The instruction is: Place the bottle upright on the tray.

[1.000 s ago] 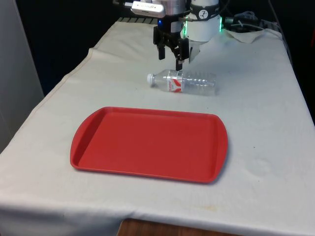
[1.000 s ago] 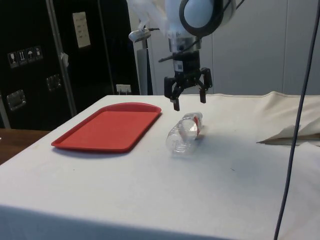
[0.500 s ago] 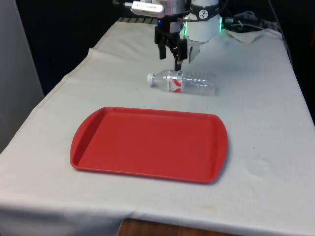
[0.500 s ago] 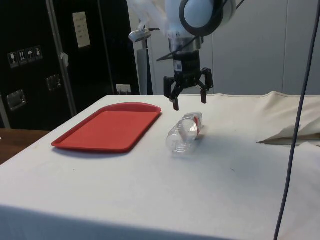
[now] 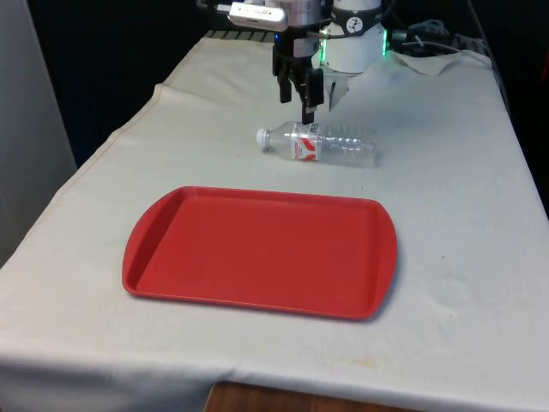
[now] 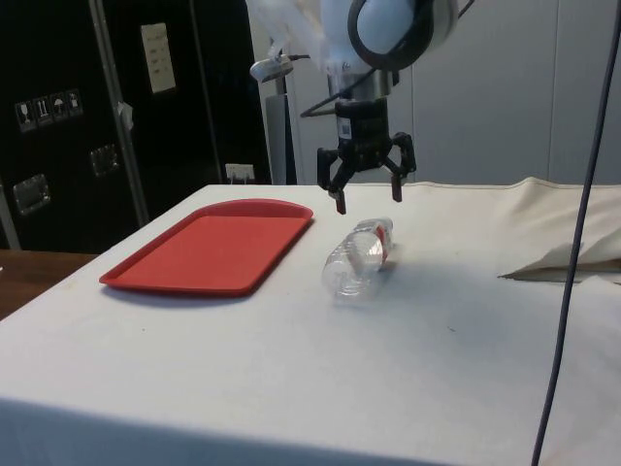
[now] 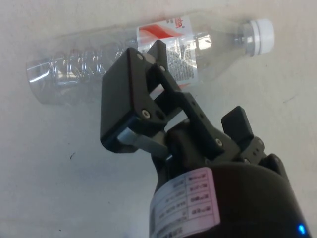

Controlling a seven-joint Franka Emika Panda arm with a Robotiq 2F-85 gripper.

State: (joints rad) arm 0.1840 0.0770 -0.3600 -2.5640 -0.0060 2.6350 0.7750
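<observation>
One bottle (image 5: 319,142) lies on its side beyond the tray (image 5: 257,251), under my gripper (image 6: 365,199), jaws spread and empty.

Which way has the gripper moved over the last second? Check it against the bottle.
None: in the side view the gripper has stayed in place above the lying bottle.

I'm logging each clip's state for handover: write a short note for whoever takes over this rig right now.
Gripper: open, empty, hanging above the bottle, not touching it.
Bottle: clear plastic, white cap, lying on its side on the cloth beyond the tray's far edge, cap towards the front view's left.
Tray: red, nothing on it.
Done: nothing yet; bottle not grasped.
Left: lower, grip the bottle, lift it, stand it upright on the tray, let go.
</observation>
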